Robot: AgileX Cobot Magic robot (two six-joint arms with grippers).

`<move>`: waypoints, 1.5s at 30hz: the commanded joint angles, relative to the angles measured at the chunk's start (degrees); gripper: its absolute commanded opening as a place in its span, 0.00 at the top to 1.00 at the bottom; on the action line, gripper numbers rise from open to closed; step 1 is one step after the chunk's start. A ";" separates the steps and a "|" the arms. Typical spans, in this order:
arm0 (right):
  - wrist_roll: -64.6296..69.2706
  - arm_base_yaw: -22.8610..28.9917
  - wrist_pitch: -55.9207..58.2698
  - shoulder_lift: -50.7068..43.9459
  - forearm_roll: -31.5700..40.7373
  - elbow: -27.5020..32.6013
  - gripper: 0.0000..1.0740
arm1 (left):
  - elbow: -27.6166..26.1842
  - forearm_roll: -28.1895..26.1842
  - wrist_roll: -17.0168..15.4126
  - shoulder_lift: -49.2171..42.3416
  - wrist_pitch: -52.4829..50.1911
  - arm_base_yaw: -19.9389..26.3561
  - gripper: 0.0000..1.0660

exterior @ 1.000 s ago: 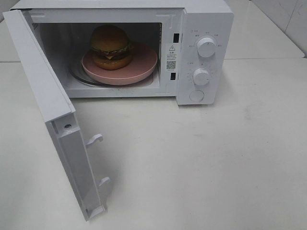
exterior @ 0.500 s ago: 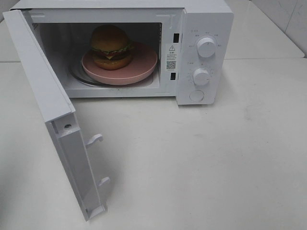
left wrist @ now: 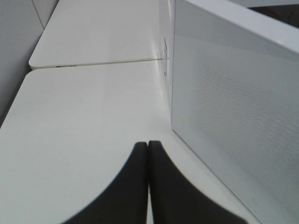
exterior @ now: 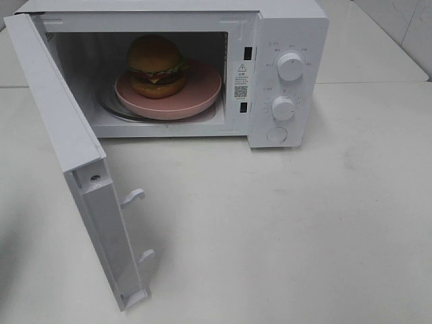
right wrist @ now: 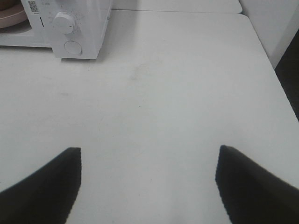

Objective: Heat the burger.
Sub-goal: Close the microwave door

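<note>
The burger (exterior: 156, 65) sits on a round pink plate (exterior: 196, 94) inside the white microwave (exterior: 290, 27), whose door (exterior: 61, 128) stands swung wide open toward the front left. Neither arm shows in the exterior high view. In the left wrist view my left gripper (left wrist: 148, 145) is shut, its two dark fingers pressed together with nothing between them, close beside the outer face of the door (left wrist: 233, 107). My right gripper (right wrist: 148, 151) is open and empty over the bare table, well away from the microwave's control panel (right wrist: 70, 28).
Two round knobs (exterior: 290, 66) and a round button (exterior: 277, 134) are on the microwave's right panel. Two latch hooks (exterior: 135, 196) stick out of the open door's edge. A second white table (left wrist: 103, 32) adjoins at the back.
Nothing has moved in the exterior high view: the burger, plate and door stand as before.
</note>
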 commanded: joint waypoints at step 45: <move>0.29 -0.46 0.00 -1.55 0.00 0.00 0.29 | 9.11 36.55 -23.95 39.94 -61.54 -5.84 1.00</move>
